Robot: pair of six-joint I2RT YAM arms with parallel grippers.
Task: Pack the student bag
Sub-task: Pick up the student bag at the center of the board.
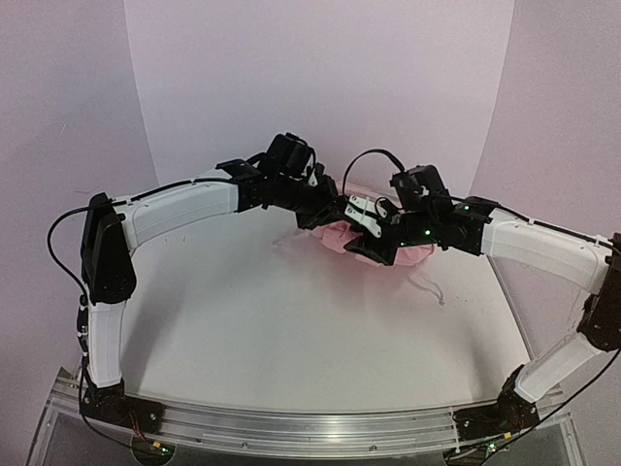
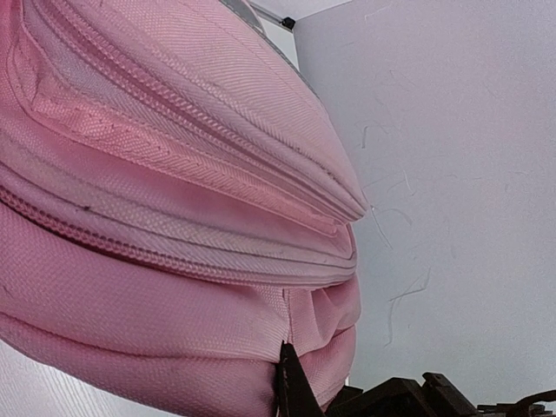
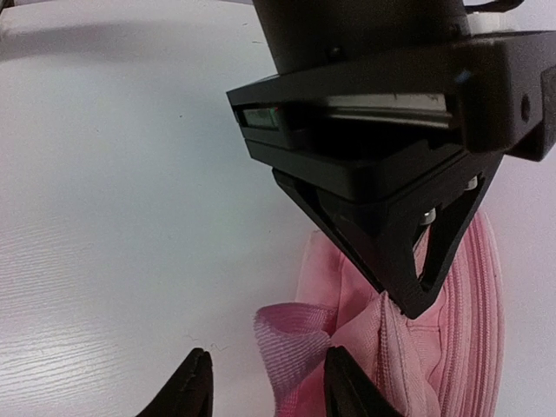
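The student bag lies on the white surface toward 12 o'clock from its middle, mostly hidden under the two arms that meet over it. The left tool reaches in from about 10 o'clock. Its tip sits right on a gathered fold of pink fabric, which puckers up to it, so it appears to be closed on the bag itself. How much cloth it holds cannot be made out. The right tool comes in from 3 o'clock with its fingers parted. It has hold of nothing, and a loop of pink webbing lies between and just ahead of them. In the left wrist view the zipper lines look closed, so the bag probably still has to be opened, and nothing to pack is in sight. The main risk is the left tool's thin pinch: soft fabric could slide out if the right arm pulls against it. If the right tool closes where it is, it would likely catch the webbing loop rather than a zipper pull, and tugging would then drag the whole light bag across the surface. The two tools are also very near each other, so a small sideways move could knock them together.
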